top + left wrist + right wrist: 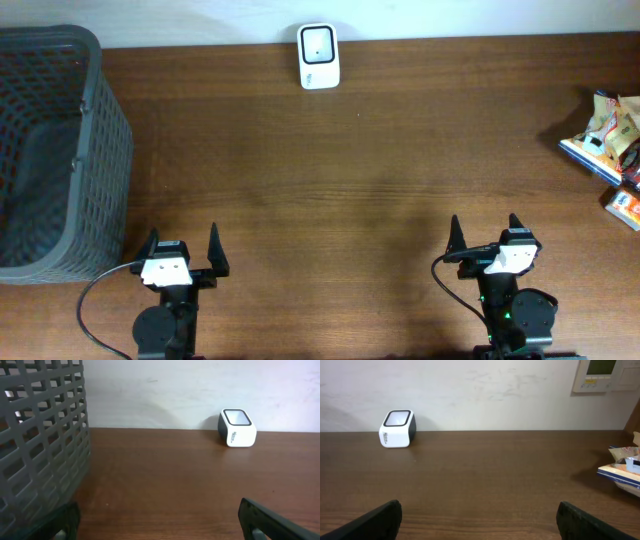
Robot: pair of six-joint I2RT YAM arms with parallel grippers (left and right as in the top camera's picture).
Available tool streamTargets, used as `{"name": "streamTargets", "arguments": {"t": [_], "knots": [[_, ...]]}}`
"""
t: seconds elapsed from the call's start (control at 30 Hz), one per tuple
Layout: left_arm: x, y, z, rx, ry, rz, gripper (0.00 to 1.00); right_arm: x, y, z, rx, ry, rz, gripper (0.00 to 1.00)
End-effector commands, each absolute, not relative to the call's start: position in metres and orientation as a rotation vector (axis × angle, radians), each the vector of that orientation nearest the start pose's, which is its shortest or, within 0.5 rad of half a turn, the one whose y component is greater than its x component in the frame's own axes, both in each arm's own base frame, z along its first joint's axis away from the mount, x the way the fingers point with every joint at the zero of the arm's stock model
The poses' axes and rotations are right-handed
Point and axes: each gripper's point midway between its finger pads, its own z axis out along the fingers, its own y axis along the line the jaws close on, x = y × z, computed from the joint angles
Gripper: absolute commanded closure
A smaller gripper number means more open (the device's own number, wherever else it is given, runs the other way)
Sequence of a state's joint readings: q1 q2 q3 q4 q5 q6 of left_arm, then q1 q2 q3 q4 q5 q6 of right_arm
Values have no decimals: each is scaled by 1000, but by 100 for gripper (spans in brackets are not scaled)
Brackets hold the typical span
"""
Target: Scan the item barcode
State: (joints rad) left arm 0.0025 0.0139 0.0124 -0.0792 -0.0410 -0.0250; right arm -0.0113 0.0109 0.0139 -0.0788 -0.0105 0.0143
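One scanner; one basket; one left claw; one right claw; several packets

- We see a white scanner at the far edge of the worktop.
- A grey basket stands left, packets right.
- Both the left fingers and right fingers gape, empty.
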Motion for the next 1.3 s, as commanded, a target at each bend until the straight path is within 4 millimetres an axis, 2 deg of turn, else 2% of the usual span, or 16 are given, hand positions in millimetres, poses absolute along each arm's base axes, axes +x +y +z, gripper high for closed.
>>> {"name": "streamTargets", "arguments": {"t": [0.0, 0.87, 1.27], "knots": [[246, 8, 156, -36, 1650, 34, 1, 246, -1, 155, 10, 1650, 2, 2], [246, 4, 156, -14, 1651, 29, 1, 246, -1, 155, 10, 1651, 2, 2], [245, 14, 157, -57, 1646, 78, 1, 246, -1, 155, 10, 1651, 2, 2]]}}
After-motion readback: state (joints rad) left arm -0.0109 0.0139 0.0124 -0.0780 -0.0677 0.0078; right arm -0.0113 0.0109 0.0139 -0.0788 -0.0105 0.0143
